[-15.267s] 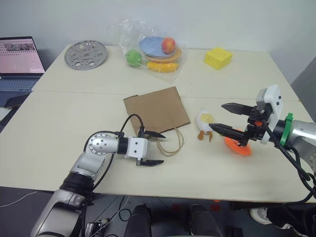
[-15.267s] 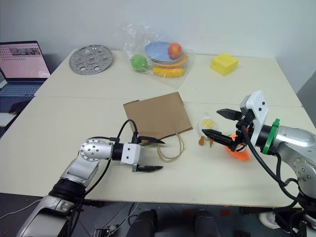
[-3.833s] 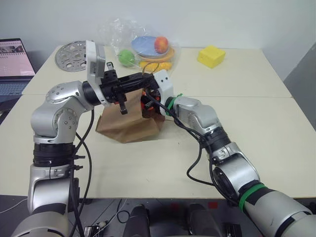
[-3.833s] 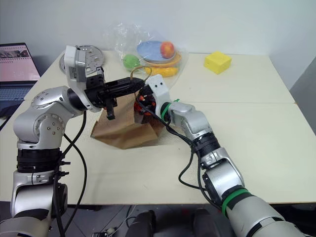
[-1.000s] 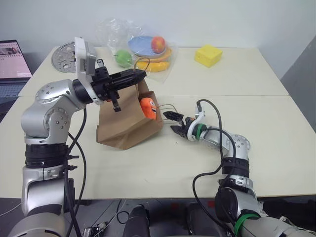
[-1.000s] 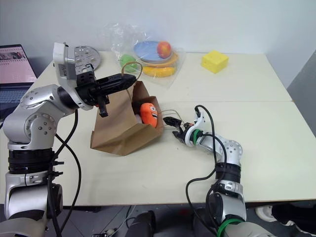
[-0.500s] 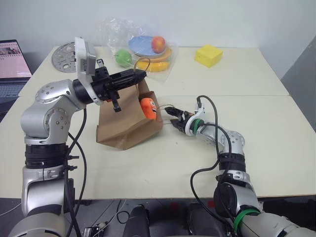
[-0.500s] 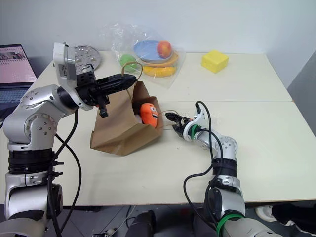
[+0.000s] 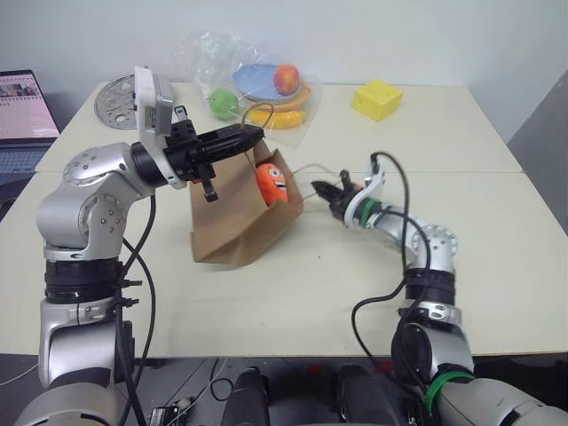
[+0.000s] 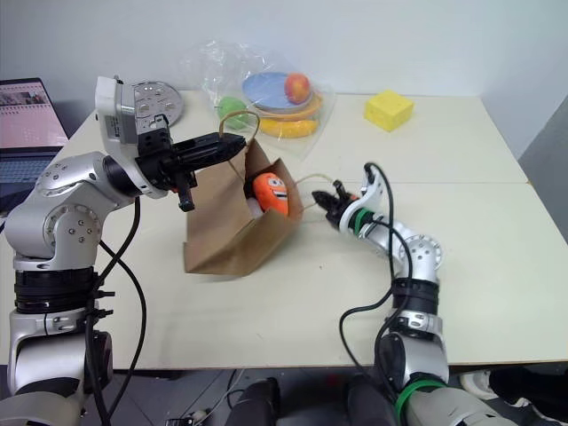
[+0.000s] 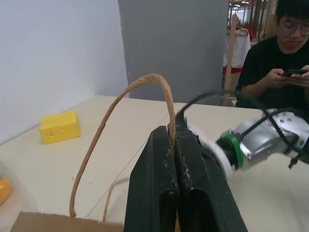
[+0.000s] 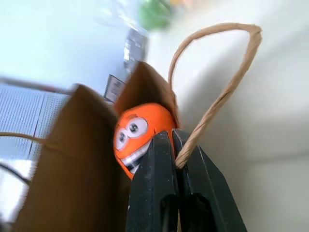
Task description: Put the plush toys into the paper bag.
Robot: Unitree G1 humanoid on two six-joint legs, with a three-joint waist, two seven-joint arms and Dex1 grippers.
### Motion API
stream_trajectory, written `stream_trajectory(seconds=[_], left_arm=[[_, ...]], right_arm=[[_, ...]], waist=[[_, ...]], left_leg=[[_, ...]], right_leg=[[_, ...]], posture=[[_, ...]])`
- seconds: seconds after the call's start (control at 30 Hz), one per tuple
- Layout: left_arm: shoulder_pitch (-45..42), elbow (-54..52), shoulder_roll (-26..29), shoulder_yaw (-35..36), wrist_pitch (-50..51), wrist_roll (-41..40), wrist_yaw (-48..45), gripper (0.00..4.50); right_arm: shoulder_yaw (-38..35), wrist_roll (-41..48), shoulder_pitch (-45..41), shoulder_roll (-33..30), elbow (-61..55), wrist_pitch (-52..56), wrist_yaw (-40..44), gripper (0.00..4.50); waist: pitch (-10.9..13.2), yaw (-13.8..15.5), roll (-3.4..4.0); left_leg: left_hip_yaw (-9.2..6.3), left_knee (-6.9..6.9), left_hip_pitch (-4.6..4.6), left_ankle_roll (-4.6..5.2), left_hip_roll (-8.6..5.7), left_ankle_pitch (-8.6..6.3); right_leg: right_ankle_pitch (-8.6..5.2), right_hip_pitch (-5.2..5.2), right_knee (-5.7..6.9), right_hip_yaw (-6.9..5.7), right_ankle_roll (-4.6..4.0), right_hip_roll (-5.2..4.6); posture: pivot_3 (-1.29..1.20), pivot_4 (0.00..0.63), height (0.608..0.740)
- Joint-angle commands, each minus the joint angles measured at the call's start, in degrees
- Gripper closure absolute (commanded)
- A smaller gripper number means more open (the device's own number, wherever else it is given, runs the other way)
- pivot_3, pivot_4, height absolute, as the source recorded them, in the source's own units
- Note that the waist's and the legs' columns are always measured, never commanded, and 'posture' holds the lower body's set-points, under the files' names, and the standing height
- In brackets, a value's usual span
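paper bag [image 9: 232,226]: tilted, mouth toward 3 o'clock; your carrot [image 9: 270,180] could slide out.
left tool [image 9: 252,135]: clamped on handle.
right tool [image 9: 321,187]: clamped on other handle.

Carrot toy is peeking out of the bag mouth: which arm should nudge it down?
Probably right. The right pincer sits beside the carrot toy, shut on one handle; it must release first. The left pincer holds the other handle, lifting the paper bag.

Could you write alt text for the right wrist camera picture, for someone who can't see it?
Two shut black fingers of the right gripper pinch one tan cord handle of a brown paper bag. An orange smiling carrot plush peeks out of the bag's open mouth, just behind the fingers.
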Motion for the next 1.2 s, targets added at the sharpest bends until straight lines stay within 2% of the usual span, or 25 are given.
stream_trajectory(seconds=[0.03,0.17,0.3,0.47,0.67,0.77,0.9,1.03,1.2], left_arm=[[-2.2,0.55,0.67,1.34,-1.45,0.49,0.61,4.5],[-4.53,4.16,-0.07,2.21,-3.14,1.57,2.47,4.5],[-5.37,6.23,-0.55,1.98,-4.32,2.4,3.79,4.5],[-5.62,7.57,-1.41,1.34,-5.75,3.51,4.5,4.5],[-5.46,8.22,-1.15,0.64,-5.29,3.97,2.8,4.5],[-5.1,8.16,-0.98,0.11,-5.21,4.06,1.28,4.5],[-5.54,8.28,-0.35,-0.44,-4.38,4.37,-0.35,4.5],[-3.47,7.89,0.72,-0.86,-4.76,5.53,-1.3,4.5],[-0.92,7.4,0.32,0.35,-4.3,6.12,1.8,4.5]], right_arm=[[1.92,1.21,-4.81,-3.26,-5.98,-0.4,4.13,4.43],[6.46,-0.54,-9.12,-7.74,-10.03,0.35,8.62,4.43],[9.84,-1.18,-9.92,-9.41,-13.27,0.43,10.92,4.43],[13.0,-1.1,-8.92,-6.52,-18.19,0.19,7.84,4.43],[24.54,-9.27,-1.38,-6.83,-24.16,-2.12,12.2,4.43],[32.19,-19.29,-1.17,-7.57,-21.77,-7.9,14.86,4.43],[34.4,-26.33,-3.35,-4.5,-16.48,-13.37,15.34,4.43],[33.95,-29.49,-4.04,-3.68,-14.48,-15.51,17.14,4.43],[31.84,-32.33,-5.94,-1.25,-11.65,-19.49,17.82,4.43]], waist=[[0.0,0.0,0.0],[0.0,0.0,0.0],[0.0,-0.01,0.0],[0.0,-0.02,0.0],[-0.01,0.0,-0.01],[0.0,-0.02,-0.01],[-0.01,-0.05,-0.01],[-0.01,-0.03,-0.01],[-0.01,-0.03,-0.01]], left_leg=[[0.0,-0.01,0.0,0.0,0.0,0.0],[0.01,-0.01,0.0,0.0,0.0,0.0],[0.01,-0.02,-0.03,0.01,0.0,0.0],[0.02,-0.05,-0.1,0.01,0.0,0.0],[0.02,-0.08,-0.1,0.01,0.0,0.0],[0.02,-0.07,-0.1,0.01,0.0,0.01],[0.01,-0.05,-0.09,0.02,0.0,0.02],[0.01,-0.07,-0.09,0.02,0.0,0.03],[0.0,-0.08,-0.1,0.02,0.0,0.03]], right_leg=[[0.0,-0.01,0.0,0.0,0.0,0.0],[0.0,-0.03,0.0,0.0,0.0,0.0],[0.0,-0.07,-0.02,0.02,0.0,0.0],[0.0,-0.16,-0.02,0.03,0.0,0.0],[0.0,-0.17,-0.02,0.02,0.0,0.0],[0.0,-0.18,0.0,0.03,0.0,0.0],[0.0,-0.18,0.04,0.02,0.0,0.0],[0.0,-0.19,0.02,0.01,0.0,0.0],[0.0,-0.2,0.02,0.01,0.0,0.0]], posture=[[0.0,0.15,0.74],[0.0,0.15,0.74],[0.0,0.15,0.74],[0.0,0.15,0.74],[0.0,0.15,0.74],[0.0,0.15,0.74],[0.0,0.15,0.74],[0.0,0.15,0.74],[0.0,0.15,0.74]])
